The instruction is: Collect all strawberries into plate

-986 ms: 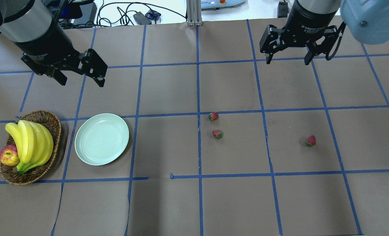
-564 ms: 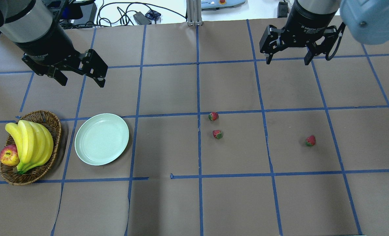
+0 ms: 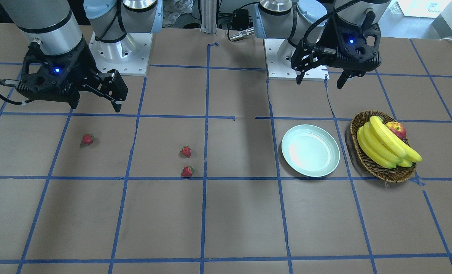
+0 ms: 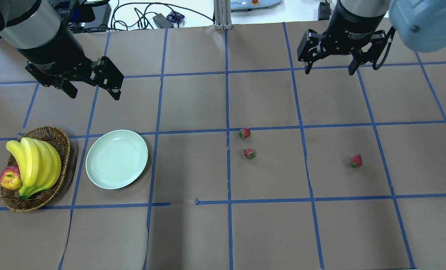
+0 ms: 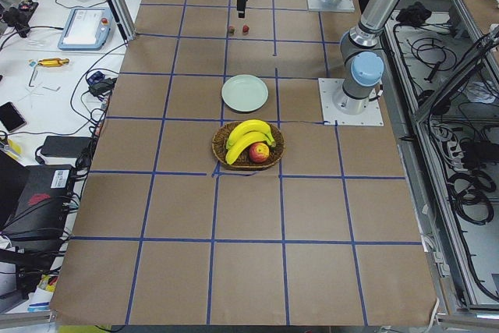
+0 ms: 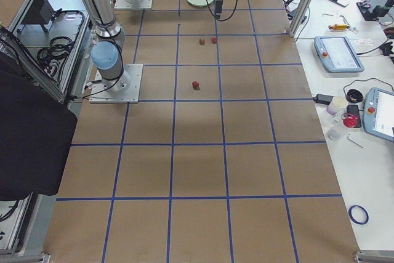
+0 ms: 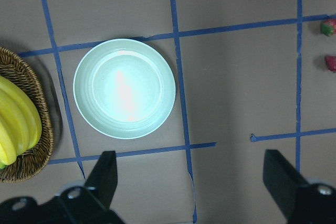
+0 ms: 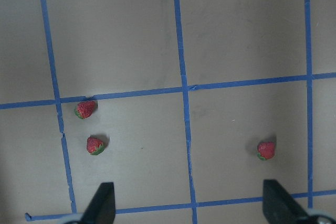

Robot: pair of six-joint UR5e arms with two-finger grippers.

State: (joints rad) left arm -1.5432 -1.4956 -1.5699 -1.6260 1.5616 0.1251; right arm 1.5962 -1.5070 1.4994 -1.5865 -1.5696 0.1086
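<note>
**Front-facing view:** A round, shallow, pale mint-white glossy plate (image 3: 310,150) lies bare on a brown paper-covered table (image 3: 241,220) gridded with blue tape (image 3: 153,177). Just beside it, at its 3 o'clock, a brown oval wicker basket (image 3: 365,160) carries yellow bananas (image 3: 385,144) and a red apple (image 3: 396,128). The three small red strawberries lie on the paper. One strawberry (image 3: 186,152) sits at 12 o'clock of a second strawberry (image 3: 187,171), both at the plate's 9 o'clock. A third strawberry (image 3: 87,139) lies well apart at their 9 o'clock. The left gripper (image 3: 319,83) hangs at the plate's 12 o'clock and the right gripper (image 3: 96,105) at the third strawberry's 12 o'clock. Each has its fingers spread wide and grips nothing.

**Overhead view:** White lettering on the right gripper's black collar begins "2F Adaptive"; the rest is unclear.

**Side views:** From the left end, the plate sits at the basket's 12 o'clock.

**Left wrist view:** The plate lies toward 10 o'clock, with the dark fingertips far apart at 7 and 5 o'clock.

**Right wrist view:** Two strawberries show at 8 o'clock and one at 4 o'clock.
</note>
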